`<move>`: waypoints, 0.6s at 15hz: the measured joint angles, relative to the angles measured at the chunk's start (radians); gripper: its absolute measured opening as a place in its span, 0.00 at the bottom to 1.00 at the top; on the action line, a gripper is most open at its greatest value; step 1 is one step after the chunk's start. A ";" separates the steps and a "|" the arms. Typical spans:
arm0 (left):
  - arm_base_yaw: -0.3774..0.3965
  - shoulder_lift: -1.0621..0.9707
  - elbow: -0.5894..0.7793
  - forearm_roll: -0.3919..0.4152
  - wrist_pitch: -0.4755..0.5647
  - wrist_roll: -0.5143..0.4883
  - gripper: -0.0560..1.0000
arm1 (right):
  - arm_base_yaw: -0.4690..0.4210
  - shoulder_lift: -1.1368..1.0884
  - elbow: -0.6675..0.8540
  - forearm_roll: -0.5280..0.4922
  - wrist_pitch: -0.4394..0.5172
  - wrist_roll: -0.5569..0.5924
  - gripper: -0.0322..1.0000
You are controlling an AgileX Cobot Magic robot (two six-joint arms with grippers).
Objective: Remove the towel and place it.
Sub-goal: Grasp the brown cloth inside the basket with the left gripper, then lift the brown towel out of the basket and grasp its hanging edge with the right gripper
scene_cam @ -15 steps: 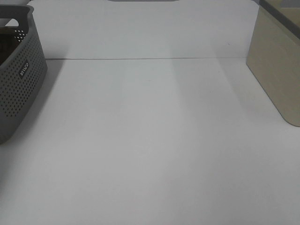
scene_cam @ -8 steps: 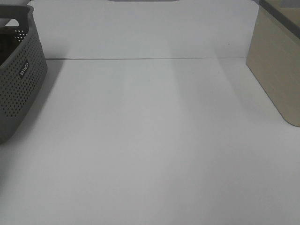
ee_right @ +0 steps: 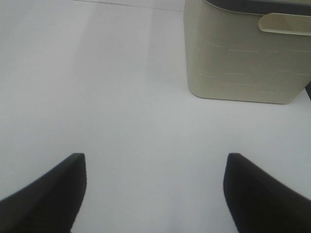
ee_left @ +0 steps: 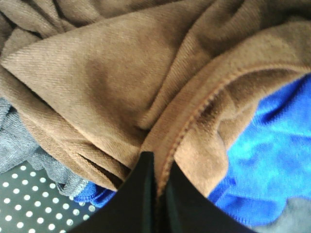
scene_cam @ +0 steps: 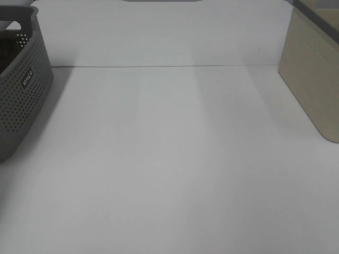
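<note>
The left tool (ee_left: 156,159) was clamped on just a thin fold of the brown towel (ee_left: 121,82), so it could slip out or drag the blue cloth (ee_left: 272,145) along.

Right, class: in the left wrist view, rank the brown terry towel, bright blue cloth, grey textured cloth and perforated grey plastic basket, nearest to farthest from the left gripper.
1. Brown terry towel: pinched in the left gripper.
2. Bright blue cloth: beneath the towel's hem.
3. Grey textured cloth: past the towel's fold.
4. Perforated grey plastic basket: beyond that cloth.
</note>
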 joint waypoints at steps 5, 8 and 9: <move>-0.005 -0.043 0.000 -0.031 -0.020 -0.081 0.05 | 0.000 0.000 0.000 0.000 0.000 0.000 0.76; -0.054 -0.184 -0.008 -0.031 -0.025 -0.133 0.05 | 0.000 0.000 0.000 0.000 0.000 0.000 0.76; -0.075 -0.230 -0.009 -0.033 -0.021 -0.137 0.05 | 0.000 0.000 0.000 0.000 0.000 0.000 0.76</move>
